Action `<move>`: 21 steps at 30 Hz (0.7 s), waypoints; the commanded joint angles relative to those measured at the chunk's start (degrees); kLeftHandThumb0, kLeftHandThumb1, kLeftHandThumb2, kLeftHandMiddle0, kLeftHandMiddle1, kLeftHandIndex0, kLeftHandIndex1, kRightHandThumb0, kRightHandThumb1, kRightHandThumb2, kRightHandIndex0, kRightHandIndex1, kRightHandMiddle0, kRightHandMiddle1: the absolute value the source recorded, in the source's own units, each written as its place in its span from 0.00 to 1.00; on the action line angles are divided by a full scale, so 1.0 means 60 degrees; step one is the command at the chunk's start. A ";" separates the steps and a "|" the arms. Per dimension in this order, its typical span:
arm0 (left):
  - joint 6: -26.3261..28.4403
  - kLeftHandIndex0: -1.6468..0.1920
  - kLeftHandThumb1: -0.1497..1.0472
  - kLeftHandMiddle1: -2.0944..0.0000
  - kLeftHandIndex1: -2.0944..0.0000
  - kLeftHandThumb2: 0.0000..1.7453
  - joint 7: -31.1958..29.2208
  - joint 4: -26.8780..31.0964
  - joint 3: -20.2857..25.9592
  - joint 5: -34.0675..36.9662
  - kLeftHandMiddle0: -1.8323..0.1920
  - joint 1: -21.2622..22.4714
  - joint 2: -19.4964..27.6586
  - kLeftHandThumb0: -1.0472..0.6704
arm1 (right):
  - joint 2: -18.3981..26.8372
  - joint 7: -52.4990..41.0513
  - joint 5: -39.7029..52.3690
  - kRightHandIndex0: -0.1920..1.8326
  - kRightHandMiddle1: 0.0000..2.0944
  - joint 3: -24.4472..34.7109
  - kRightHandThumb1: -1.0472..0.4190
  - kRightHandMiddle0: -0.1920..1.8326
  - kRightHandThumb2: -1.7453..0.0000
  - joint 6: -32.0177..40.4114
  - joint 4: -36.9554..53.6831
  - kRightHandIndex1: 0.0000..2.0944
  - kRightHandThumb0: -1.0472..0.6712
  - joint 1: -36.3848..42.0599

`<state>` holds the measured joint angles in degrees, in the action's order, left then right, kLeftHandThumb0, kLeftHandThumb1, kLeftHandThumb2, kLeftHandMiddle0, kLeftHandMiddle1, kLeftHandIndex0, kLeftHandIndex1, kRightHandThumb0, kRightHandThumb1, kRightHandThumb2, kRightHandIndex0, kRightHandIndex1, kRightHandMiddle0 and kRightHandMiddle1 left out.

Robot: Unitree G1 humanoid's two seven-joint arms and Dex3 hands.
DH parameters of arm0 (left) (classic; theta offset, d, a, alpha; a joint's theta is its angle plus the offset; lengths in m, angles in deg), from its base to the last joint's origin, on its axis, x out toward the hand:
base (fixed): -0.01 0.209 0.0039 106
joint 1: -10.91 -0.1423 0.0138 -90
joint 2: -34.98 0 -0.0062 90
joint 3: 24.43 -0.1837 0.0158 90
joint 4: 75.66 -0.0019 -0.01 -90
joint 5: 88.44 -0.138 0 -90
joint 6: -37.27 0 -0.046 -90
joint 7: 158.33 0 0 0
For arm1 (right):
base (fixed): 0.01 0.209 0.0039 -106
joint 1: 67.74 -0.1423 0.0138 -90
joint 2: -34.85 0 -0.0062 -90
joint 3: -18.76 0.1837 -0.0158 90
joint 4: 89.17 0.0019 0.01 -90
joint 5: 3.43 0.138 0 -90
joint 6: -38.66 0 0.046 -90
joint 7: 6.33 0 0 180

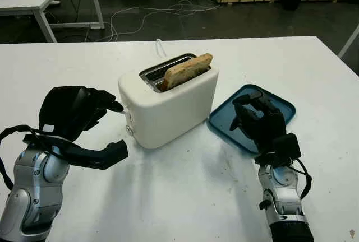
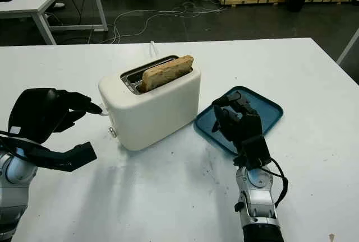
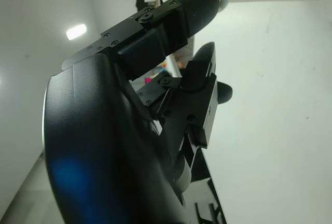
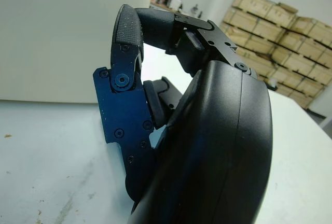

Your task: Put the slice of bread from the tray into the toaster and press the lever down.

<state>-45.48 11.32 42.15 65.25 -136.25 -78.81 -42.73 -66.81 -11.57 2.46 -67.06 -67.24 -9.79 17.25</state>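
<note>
- The left hand [image 1: 78,116] hangs above the white table [image 1: 185,191] to the left of the toaster [image 1: 168,105], palm turned toward the toaster's end wall. One fingertip [image 1: 115,106] reaches toward the small white lever [image 1: 125,110] on that end; whether it touches the lever cannot be told. Another finger juts out lower, pointing toward the toaster's base. The hand grasps nothing.
- The right hand [image 2: 241,124] is raised over the near edge of the tray [image 2: 263,110], its fingers curled inward and empty, with the silver forearm running up from the bottom edge.
- The toaster is a smooth, glossy, cream-white box with rounded corners, two long metal-lined slots on top and a round silver knob low on the end facing the left hand.
- The slice of bread [image 1: 188,70] is toasted brown with a rough crust; it stands on edge in the slot nearer the robot, its upper part sticking out above the top.
- The tray is a shallow blue rounded rectangle with a raised rim, lying just to the right of the toaster.
- The bread sits between the two hands, well apart from either one.
</note>
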 commanded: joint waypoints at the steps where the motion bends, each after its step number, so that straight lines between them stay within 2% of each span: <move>1: -0.0071 0.19 0.86 0.48 0.97 0.00 0.0141 -0.0101 0.0008 -0.0168 0.29 0.0130 0.0047 0.68 | -0.0045 -0.0021 0.0080 0.57 0.83 0.0075 0.09 0.42 0.81 0.0060 0.0043 0.83 0.35 -0.0045; 14: 0.0040 0.20 0.88 0.45 0.99 0.00 0.0028 -0.0214 -0.0049 -0.0391 0.32 0.0169 0.0030 0.66 | -0.0083 -0.0179 0.0137 0.56 0.83 0.0103 0.09 0.42 0.81 0.0069 0.0150 0.83 0.35 0.0038; 21: -0.0275 0.18 0.88 0.43 0.98 0.00 0.0314 -0.0400 -0.0019 -0.0242 0.31 0.0145 0.0031 0.67 | -0.0099 -0.0202 0.0146 0.56 0.83 0.0127 0.09 0.42 0.81 0.0022 0.0125 0.83 0.35 0.0024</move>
<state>-46.68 13.14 40.21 65.12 -138.01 -78.61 -42.76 -67.18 -12.64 2.62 -66.68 -67.24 -9.54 17.60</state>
